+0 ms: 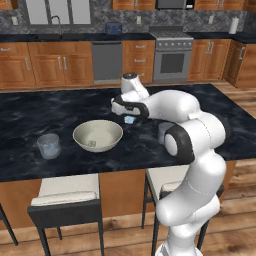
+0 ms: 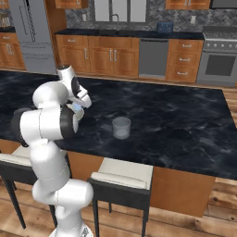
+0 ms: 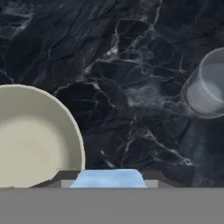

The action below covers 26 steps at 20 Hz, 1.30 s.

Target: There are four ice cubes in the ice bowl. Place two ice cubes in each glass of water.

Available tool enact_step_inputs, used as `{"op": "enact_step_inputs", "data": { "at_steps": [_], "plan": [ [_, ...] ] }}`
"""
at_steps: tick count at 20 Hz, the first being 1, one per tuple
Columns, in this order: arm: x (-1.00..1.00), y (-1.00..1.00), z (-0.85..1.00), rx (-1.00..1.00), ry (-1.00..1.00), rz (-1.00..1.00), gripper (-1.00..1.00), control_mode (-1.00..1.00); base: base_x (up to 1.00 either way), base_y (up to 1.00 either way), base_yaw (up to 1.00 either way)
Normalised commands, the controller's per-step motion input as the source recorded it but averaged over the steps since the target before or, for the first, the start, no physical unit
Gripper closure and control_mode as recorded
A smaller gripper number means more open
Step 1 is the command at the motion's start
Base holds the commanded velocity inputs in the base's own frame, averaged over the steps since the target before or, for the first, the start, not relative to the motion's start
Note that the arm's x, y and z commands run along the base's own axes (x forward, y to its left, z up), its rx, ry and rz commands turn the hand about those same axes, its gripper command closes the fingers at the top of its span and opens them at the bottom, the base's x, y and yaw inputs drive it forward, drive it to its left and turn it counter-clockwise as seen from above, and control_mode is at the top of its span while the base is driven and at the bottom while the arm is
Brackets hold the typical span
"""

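While my gripper [image 3: 108, 179] pinches an ice cube [image 3: 108, 178] (slippery thing) above the counter, I fear it drops short of the right glass [image 3: 209, 85].

On the worktop [image 1: 60, 115] the ice bowl [image 1: 98, 135] stands between two glasses: one glass [image 1: 49, 145] to its left, the other glass [image 2: 121, 127] to its right, partly behind the arm in the left base view. One ice cube [image 1: 92, 143] lies in the bowl. The tool [image 1: 130, 120] hangs above the worktop just right of the bowl, an ice cube [image 3: 109, 178] between its fingers. Two stools [image 1: 65, 192] stand at the near edge.
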Motion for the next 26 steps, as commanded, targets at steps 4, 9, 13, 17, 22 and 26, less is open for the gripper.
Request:
{"op": "enact_step_inputs", "data": {
  "at_steps": [4,9,13,17,22,26],
  "plan": [
    [-0.12,-0.89,0.26,0.00,0.11,-0.29,1.00,-1.00,0.00,0.00,0.00],
    [0.00,-0.93,0.02,0.00,0.05,-0.23,1.00,-1.00,0.00,0.00,0.00],
    [0.00,-0.95,-0.01,0.00,0.00,-0.14,1.00,-1.00,0.00,0.00,0.00],
    [0.00,-0.74,-0.03,0.03,0.00,-0.02,1.00,-1.00,0.00,0.00,0.00],
    [0.00,-0.47,-0.14,0.04,0.00,0.00,1.00,-1.00,0.00,0.00,0.00],
    [0.00,-0.28,-0.17,0.02,0.00,0.00,1.00,-1.00,0.00,0.00,0.00]
  ]
}}
